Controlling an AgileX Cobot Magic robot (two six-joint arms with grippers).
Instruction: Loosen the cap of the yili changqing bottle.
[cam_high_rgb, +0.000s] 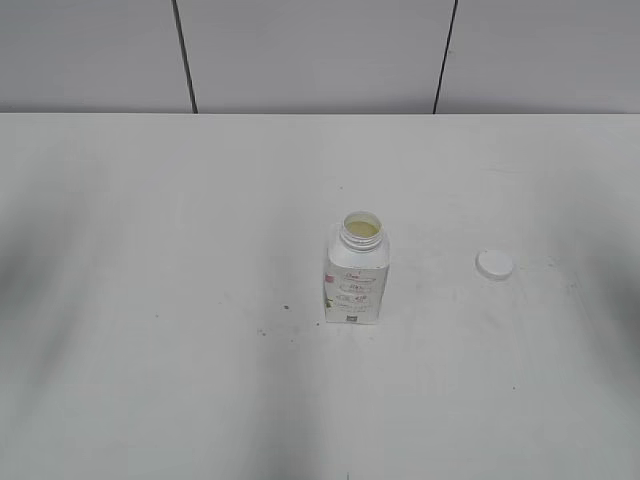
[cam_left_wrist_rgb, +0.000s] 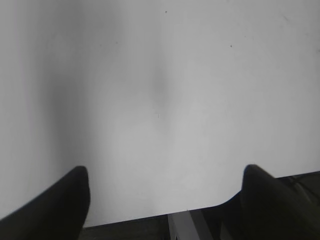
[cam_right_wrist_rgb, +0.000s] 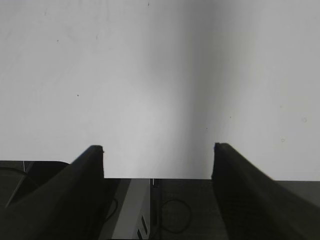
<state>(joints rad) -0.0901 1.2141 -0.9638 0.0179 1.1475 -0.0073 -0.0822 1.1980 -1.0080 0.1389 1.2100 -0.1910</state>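
The yili changqing bottle stands upright near the middle of the white table, its neck open with pale contents showing inside. The white cap lies flat on the table to the bottle's right, apart from it. Neither arm shows in the exterior view. My left gripper is open and empty over bare table near its front edge. My right gripper is open and empty, also over bare table at the front edge. Neither wrist view shows the bottle or the cap.
The white table reaches back to a grey panelled wall. Small dark specks lie left of the bottle. Below the table's front edge both wrist views show a dark floor with cables and a grey frame.
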